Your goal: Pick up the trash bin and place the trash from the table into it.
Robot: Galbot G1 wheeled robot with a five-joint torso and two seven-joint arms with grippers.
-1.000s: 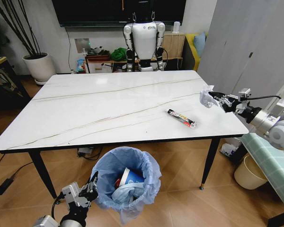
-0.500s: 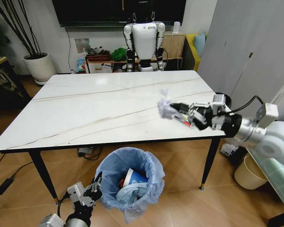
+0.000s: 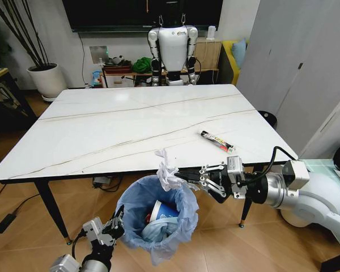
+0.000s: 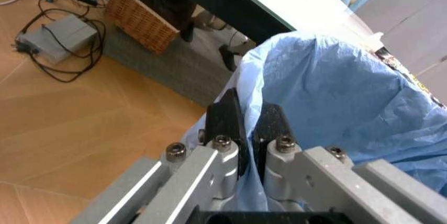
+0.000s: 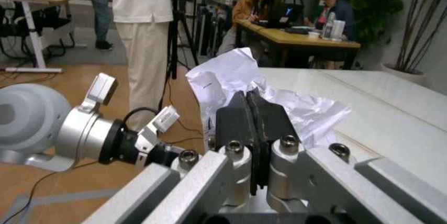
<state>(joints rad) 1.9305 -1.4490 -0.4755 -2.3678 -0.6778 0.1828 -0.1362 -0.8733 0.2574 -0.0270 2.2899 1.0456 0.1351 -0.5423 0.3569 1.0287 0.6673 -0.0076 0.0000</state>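
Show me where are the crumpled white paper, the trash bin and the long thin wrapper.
crumpled white paper [image 3: 166, 171]: head view, its middle.
trash bin [image 3: 184, 208]: head view, blue bag at rim.
long thin wrapper [image 3: 217, 141]: head view, its middle.

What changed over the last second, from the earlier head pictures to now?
The right gripper, shut on the crumpled white paper, swung from over the table's right side, across its front edge, to just above the trash bin's rim. The paper has not been let go. The left gripper stays clamped on the bin's blue liner, and the long dark wrapper lies where it was on the table.
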